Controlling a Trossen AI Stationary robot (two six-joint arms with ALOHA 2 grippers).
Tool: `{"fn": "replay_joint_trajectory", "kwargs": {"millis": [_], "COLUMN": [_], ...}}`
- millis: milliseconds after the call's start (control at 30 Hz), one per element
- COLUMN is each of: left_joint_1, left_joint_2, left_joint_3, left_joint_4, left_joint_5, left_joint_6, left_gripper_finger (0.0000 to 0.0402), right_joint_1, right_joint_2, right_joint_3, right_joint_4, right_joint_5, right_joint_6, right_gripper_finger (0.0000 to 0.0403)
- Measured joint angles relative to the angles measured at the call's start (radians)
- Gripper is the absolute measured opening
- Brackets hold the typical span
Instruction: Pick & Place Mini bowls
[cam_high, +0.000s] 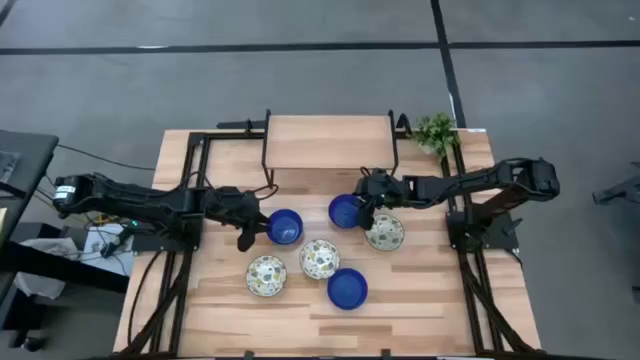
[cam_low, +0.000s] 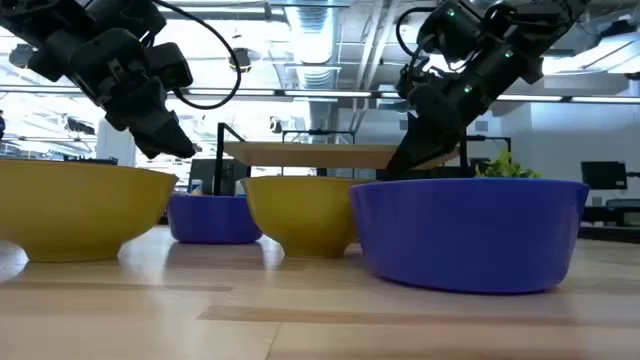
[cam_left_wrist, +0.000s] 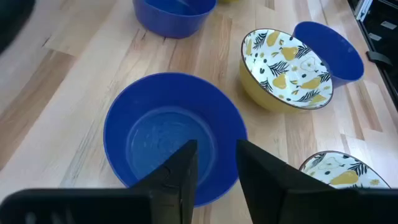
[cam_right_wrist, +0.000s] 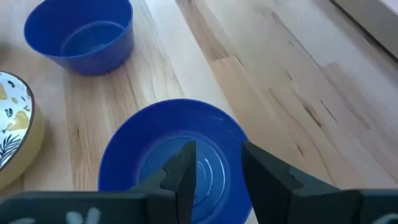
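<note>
Fingers of my left gripper (cam_left_wrist: 213, 177) stand parted over the near rim of one blue bowl (cam_high: 285, 227). My right gripper (cam_right_wrist: 217, 171) is likewise spread above a second blue bowl (cam_high: 345, 211). The four other mini bowls sit on the table (cam_high: 440, 300).

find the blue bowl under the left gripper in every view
high view: blue bowl left of centre, beside the left gripper.
low view: small, far back.
left wrist view: large, in front of the fingers.
right wrist view: far corner.
Shared landmark: the second blue bowl next to it.
</note>
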Motion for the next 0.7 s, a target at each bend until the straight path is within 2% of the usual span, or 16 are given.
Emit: {"fn": "replay_joint_trajectory", "kwargs": {"millis": [500, 600, 700], "left_joint_1": [0.000, 0.000, 0.000], "left_joint_2": [0.000, 0.000, 0.000], "left_joint_3": [-0.001, -0.001, -0.001], "left_joint_4": [0.000, 0.000, 0.000], "left_joint_5": [0.000, 0.000, 0.000], "left_joint_6": [0.000, 0.000, 0.000], "left_gripper_finger": [0.0108, 0.0108, 0.0108], "right_joint_1": [0.000, 0.000, 0.000], "right_joint_2": [0.000, -0.011, -0.030], "right_joint_3": [0.000, 0.032, 0.103], "right_joint_4": [-0.004, -0.115, -0.300], "right_joint_5": [0.000, -0.005, -0.008], "right_joint_6": [-0.007, -0.023, -0.017], "right_gripper_finger": [0.0118, 0.0118, 0.0118]}}
